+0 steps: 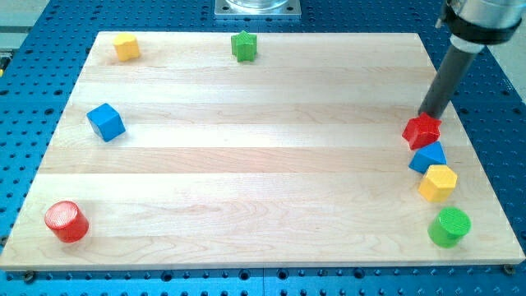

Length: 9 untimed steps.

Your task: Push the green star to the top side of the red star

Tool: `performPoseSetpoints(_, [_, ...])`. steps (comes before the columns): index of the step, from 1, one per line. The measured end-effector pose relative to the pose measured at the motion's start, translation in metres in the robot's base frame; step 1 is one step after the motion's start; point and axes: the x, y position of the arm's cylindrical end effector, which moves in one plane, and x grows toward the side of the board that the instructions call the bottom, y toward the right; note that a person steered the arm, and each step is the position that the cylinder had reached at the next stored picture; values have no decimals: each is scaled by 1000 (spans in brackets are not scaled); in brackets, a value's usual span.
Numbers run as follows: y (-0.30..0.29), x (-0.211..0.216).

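Observation:
The green star point(244, 46) sits near the view's top edge of the wooden board, a little left of the middle. The red star point(422, 131) lies far off at the view's right side. My tip point(424, 115) is at the top edge of the red star, touching or nearly touching it, and far to the right of the green star. The dark rod slants up to the view's top right corner.
A blue block point(428, 157), a yellow block point(438, 182) and a green cylinder point(449, 227) line up below the red star. A yellow block point(126, 47) is at top left, a blue cube point(106, 122) at left, a red cylinder point(66, 221) at bottom left.

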Motion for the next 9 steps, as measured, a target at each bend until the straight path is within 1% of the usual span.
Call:
performPoseSetpoints(1, [-12, -54])
performPoseSetpoints(2, [-98, -51])
performPoseSetpoints(3, [-216, -42])
performPoseSetpoints(4, [-327, -81])
performPoseSetpoints(5, [-350, -125])
performPoseSetpoints(6, [-331, -137])
performPoseSetpoints(7, [-309, -139])
performPoseSetpoints(8, [-307, -166])
performPoseSetpoints(9, [-307, -183])
